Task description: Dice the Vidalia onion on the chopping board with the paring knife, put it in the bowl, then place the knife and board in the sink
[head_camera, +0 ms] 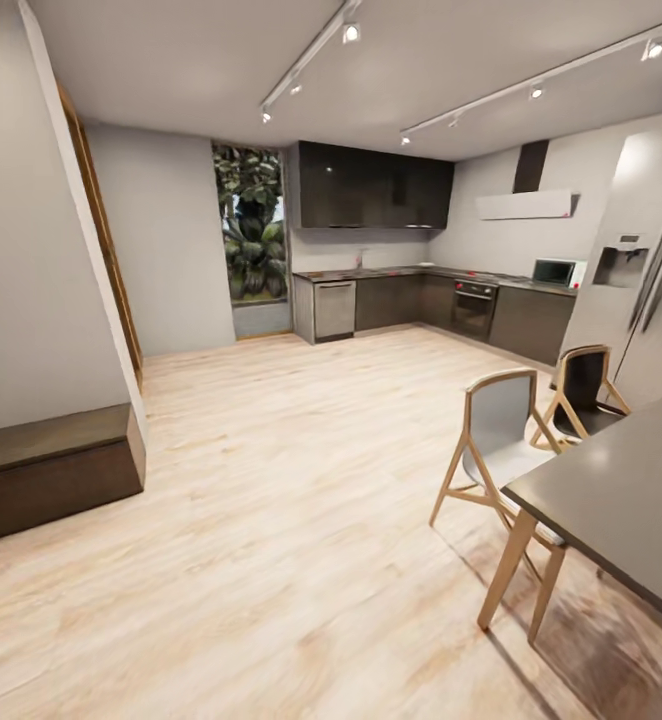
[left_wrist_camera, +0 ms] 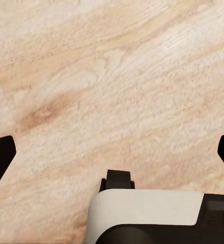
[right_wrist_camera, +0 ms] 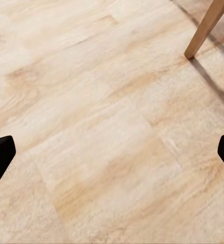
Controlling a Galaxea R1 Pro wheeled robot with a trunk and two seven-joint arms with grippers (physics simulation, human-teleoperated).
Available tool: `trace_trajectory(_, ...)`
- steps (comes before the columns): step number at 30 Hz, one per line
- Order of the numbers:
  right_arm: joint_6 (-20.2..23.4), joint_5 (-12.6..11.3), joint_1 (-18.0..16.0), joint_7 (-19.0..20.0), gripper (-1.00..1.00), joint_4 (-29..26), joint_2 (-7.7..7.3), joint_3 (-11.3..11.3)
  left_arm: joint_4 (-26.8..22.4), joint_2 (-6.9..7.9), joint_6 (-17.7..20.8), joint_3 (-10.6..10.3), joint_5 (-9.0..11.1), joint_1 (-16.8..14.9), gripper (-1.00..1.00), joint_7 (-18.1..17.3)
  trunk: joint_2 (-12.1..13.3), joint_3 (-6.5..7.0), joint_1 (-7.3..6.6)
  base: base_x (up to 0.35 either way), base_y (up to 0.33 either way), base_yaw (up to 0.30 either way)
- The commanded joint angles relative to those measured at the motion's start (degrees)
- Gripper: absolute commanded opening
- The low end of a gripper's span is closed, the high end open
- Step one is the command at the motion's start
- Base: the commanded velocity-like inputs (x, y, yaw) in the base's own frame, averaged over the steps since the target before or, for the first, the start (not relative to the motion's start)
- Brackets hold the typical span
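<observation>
I am looking across an open room toward a kitchen at the far wall. The countertop runs along dark grey cabinets there, far ahead of both my claws, and it is too small from here for me to make out the onion, board, knife or bowl. A steel dishwasher and a black oven sit under the worktop, a white microwave stands on it further right, and a tall grey fridge is at the right edge. Pale wood floor stretches between me and the kitchen. Close on my right stand a dark dining table and two wooden chairs.

Through the left wrist camera, my left claw hangs above bare floor with its two black fingertips spread wide apart, holding nothing; a white part of the robot's body with a small black wheel lies below it.

My right claw also has its fingertips spread wide over the floorboards, empty, with a wooden leg beyond it
</observation>
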Motion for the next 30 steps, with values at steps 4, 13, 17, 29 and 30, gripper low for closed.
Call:
trace_trajectory(4,-0.17,-0.05,-0.02,-0.17,1.00,0.02,-0.01,0.00,0.00,-0.01,-0.13,0.05,0.17,-0.02,1.00,-0.04,-0.03,-0.05,0.02,0.270,0.000,0.059)
trace_trajectory(13,-0.17,-0.06,-0.02,-0.17,1.00,0.02,-0.02,0.00,0.00,-0.01,-0.13,0.07,0.17,-0.02,1.00,0.00,-0.03,-0.05,0.02,0.334,0.000,0.009)
trace_trajectory(17,-0.17,-0.06,-0.02,-0.17,1.00,0.02,0.01,0.00,0.00,-0.01,-0.13,0.12,0.17,-0.02,1.00,-0.01,-0.03,-0.05,0.02,0.345,0.000,0.000)
trace_trajectory(29,-0.17,-0.06,-0.02,-0.17,1.00,0.02,0.02,0.00,0.00,-0.01,-0.13,0.10,0.17,-0.02,1.00,0.01,-0.03,-0.05,0.02,0.345,0.076,0.000)
trace_trajectory(30,-0.17,-0.06,-0.02,-0.17,1.00,0.02,0.03,0.00,0.00,-0.01,-0.13,0.09,0.17,-0.02,1.00,0.01,-0.03,-0.05,0.02,0.345,0.103,0.000)
